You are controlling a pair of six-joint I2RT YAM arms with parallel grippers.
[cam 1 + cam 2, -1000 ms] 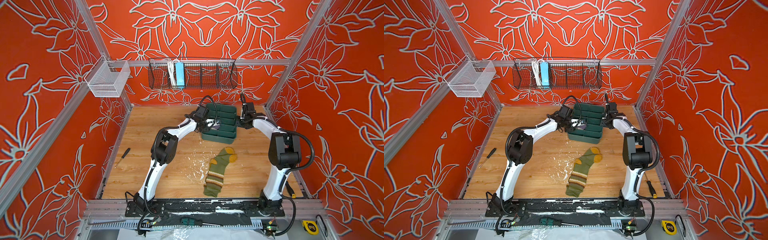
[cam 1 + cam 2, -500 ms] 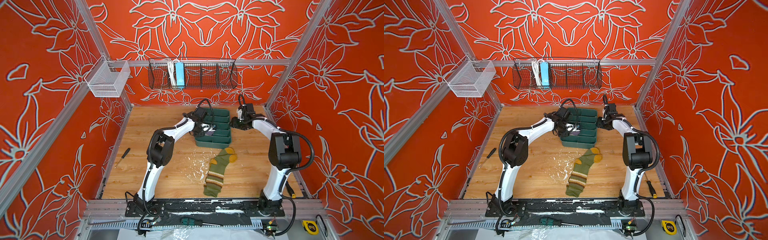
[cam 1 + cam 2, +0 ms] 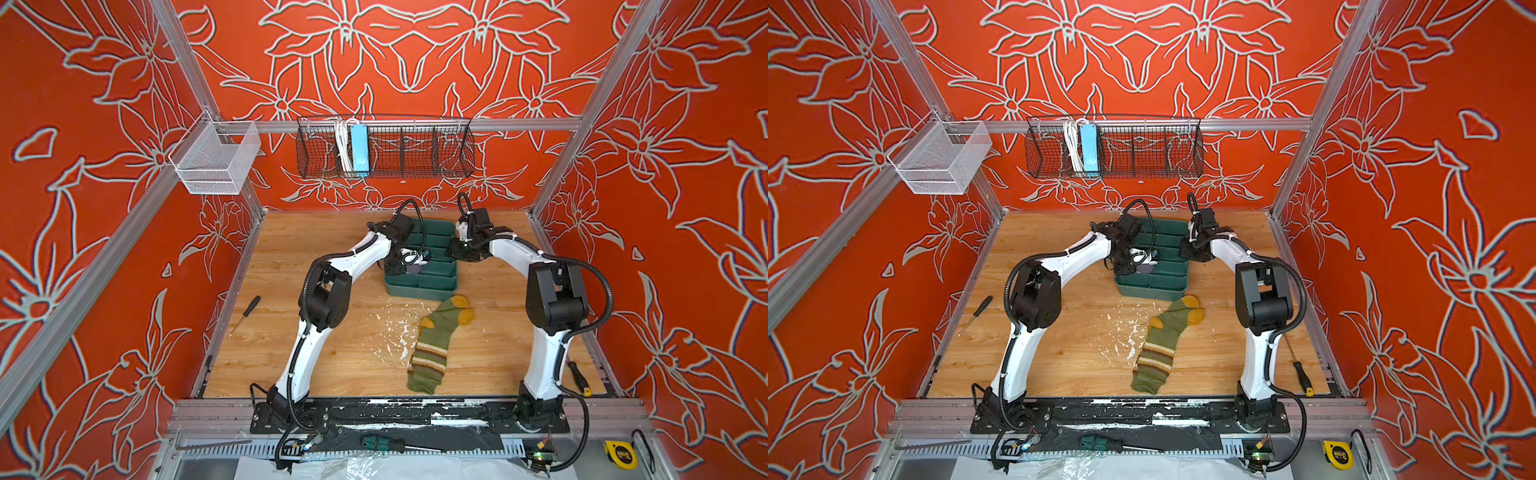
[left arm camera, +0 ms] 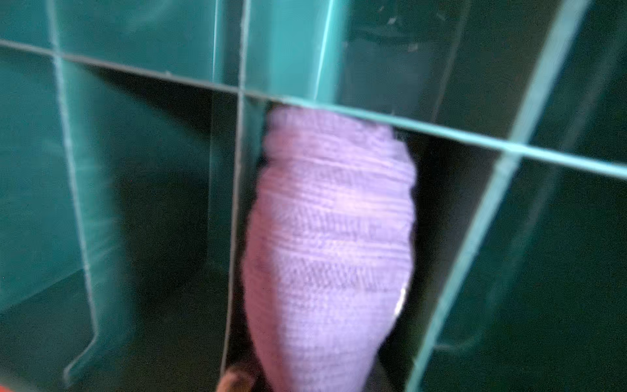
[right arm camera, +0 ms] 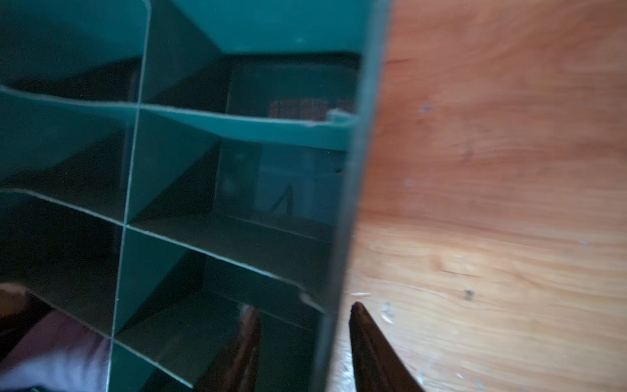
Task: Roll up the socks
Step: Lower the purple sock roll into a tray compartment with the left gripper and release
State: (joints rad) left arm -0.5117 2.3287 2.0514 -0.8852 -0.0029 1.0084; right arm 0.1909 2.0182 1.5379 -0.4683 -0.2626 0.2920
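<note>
The olive green sock [image 3: 436, 340] [image 3: 1163, 340] with mustard toe and stripes lies flat on the wooden table, near the front of the green divided tray [image 3: 419, 286] [image 3: 1150, 289]. Rolled up, the purple sock [image 4: 329, 237] [image 3: 413, 269] [image 5: 51, 356] sits down in a tray compartment. My left gripper [image 4: 315, 373] [image 3: 405, 266] [image 3: 1133, 266] is shut on it. My right gripper [image 5: 303, 309] [image 3: 455, 253] [image 3: 1185, 253] is open and straddles the tray's right wall [image 5: 353, 169], one finger inside and one outside over the table.
A screwdriver [image 3: 245, 309] lies by the table's left edge and another [image 3: 577, 376] by the right edge. White flecks [image 3: 395, 332] dot the table beside the olive sock. A black wire basket [image 3: 386, 149] hangs on the back rail and a white mesh basket [image 3: 216, 156] on the left rail.
The green tray has slid left and a little nearer, both grippers moving with it. The right jaws have narrowed around the tray wall. The olive sock has not moved.
</note>
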